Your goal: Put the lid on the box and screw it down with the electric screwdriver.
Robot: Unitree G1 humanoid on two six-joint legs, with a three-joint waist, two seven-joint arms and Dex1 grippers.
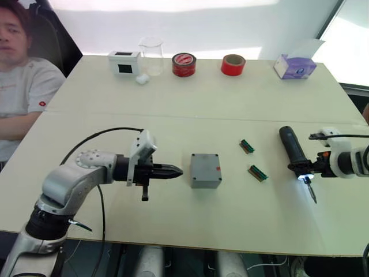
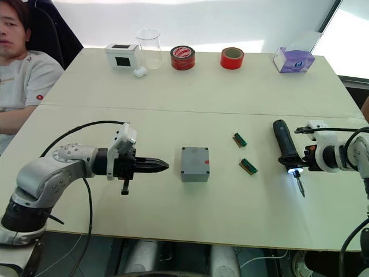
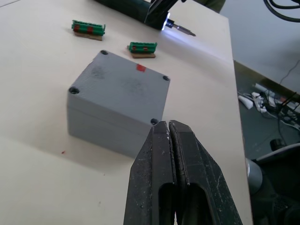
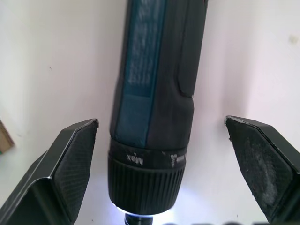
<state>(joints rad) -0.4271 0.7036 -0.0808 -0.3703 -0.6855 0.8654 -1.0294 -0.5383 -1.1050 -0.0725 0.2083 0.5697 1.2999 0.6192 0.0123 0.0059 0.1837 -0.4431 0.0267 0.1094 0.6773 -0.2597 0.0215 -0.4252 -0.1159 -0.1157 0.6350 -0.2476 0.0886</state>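
Lid (image 3: pixel 123 82) sits on the box (image 1: pixel 206 171); screws come next.
Right gripper (image 4: pixel 164 159) spread wide astride the electric screwdriver (image 1: pixel 295 150), right of the box, likely to grasp it; left gripper (image 1: pixel 173 171) pinched closed, empty, beside the box.

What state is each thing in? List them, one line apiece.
lid: seated on the box, corner holes dark
box: closed by the lid, standing on the table
electric screwdriver: lying on the table, tip light on, not gripped
left gripper: shut, empty, pointing at the box
right gripper: open, fingers either side of the screwdriver
beaker: upright, empty
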